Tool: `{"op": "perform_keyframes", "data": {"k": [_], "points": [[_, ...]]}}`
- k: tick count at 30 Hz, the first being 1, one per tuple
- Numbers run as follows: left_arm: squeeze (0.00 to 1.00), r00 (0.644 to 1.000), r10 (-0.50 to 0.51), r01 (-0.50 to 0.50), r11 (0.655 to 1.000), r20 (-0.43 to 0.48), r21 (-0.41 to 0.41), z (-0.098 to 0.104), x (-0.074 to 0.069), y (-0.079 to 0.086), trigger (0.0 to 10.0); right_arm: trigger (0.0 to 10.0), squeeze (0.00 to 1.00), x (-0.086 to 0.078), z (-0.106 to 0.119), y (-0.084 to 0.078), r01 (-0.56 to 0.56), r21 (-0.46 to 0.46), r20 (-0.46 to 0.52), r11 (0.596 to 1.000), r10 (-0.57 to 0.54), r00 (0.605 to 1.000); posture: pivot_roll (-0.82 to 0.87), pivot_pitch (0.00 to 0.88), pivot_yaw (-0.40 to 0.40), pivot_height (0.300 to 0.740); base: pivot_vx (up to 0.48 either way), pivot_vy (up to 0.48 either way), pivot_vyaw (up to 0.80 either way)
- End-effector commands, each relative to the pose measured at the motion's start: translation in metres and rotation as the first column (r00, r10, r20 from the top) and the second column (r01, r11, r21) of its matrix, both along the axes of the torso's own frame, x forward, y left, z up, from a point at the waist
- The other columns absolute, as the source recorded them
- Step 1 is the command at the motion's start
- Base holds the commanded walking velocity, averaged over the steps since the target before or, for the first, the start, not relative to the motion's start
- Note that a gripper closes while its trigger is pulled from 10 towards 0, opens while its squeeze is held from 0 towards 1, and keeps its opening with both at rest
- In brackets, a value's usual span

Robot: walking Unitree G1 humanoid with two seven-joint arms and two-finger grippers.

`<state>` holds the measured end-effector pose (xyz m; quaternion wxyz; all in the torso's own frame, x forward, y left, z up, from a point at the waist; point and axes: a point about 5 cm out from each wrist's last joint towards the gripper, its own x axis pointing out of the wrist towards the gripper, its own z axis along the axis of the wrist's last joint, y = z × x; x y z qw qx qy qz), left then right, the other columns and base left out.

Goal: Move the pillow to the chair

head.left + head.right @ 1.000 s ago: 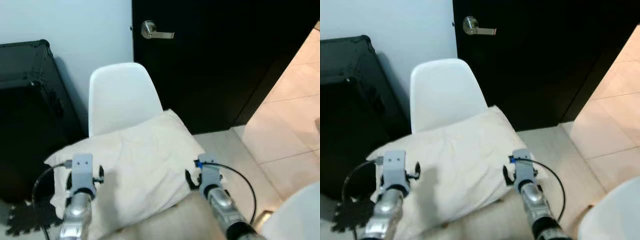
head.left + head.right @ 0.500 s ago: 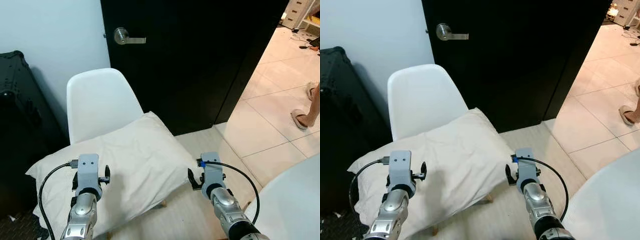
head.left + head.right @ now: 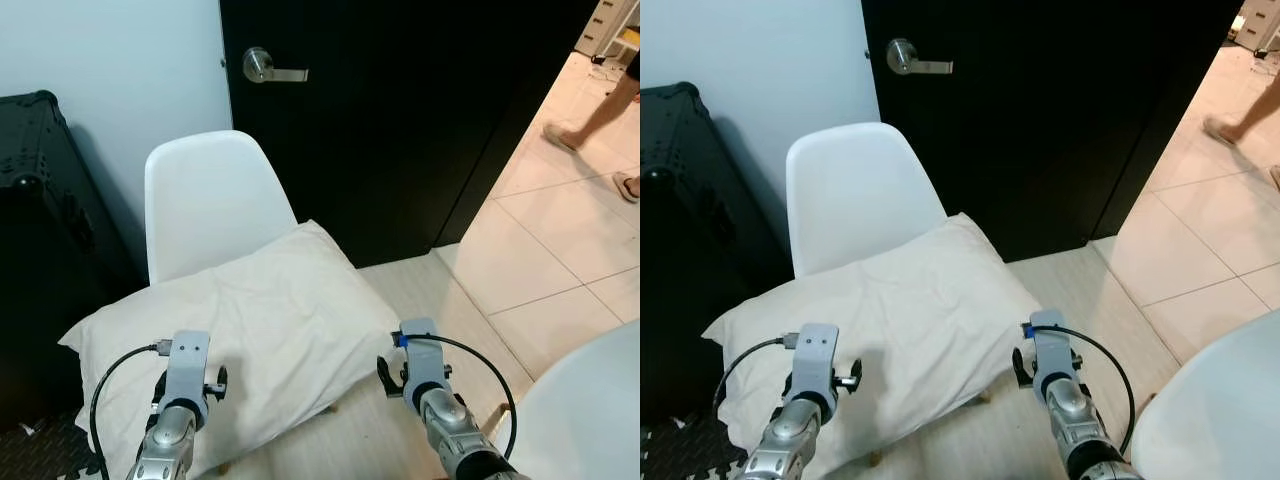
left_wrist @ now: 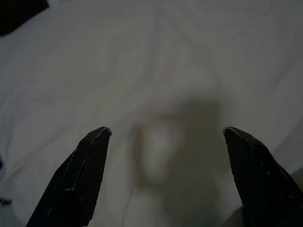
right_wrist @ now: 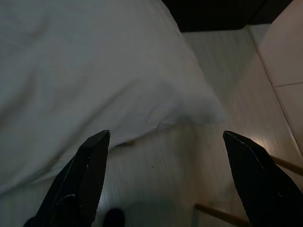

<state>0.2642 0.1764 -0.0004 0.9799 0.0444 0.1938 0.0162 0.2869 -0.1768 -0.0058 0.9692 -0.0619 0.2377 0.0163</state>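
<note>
1. The left claw (image 4: 163, 177) is hovering just above the near left part of the pillow (image 3: 250, 320), its two black fingers (image 4: 80, 175) spread wide with only rumpled white cloth between them; it is holding nothing.

2. The right claw (image 5: 163, 179) is hanging off the pillow's near right corner, fingers wide apart as well and gripping nothing. Under it are pale wood-look flooring (image 5: 156, 184) and thin wooden chair legs (image 5: 222, 215), with the pillow's edge lying just ahead of it.

3. Ahead of both claws, the pillow is lying flat across the seat of the white shell chair (image 3: 215, 195), spilling over the seat on both sides, its far corner resting near the foot of the backrest.

4. Judging from this, the carrying step looks done: the pillow is sitting on the chair and both claws are free of it. What is in hand seems to be the release and clearing away.

5. The next move calls for drawing both claws back and up without snagging the cloth, since the overhanging near edge could be dragged off the seat.

6. Farther off, left of the left claw, a black case (image 3: 40, 230) is standing against the wall; beyond the chair a dark door (image 3: 400, 120) with a lever handle (image 3: 270, 68) is standing open.

7. Well beyond the right claw, a person's legs (image 3: 600, 100) are crossing the tiled floor (image 3: 560, 250).
</note>
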Motion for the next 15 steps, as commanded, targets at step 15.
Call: {"op": "perform_keyframes", "data": {"k": [15], "points": [[0.0,0.998,-0.043,0.041,0.998,0.036,0.039,0.0032,0.0035,-0.0057,10.0,10.0,0.0,-0.0043,-0.0029,-0.0026,0.021,0.029,0.005,0.999,-0.021,1.0,0.06,0.057,-0.048,0.74,0.0,0.0,-0.27]]}}
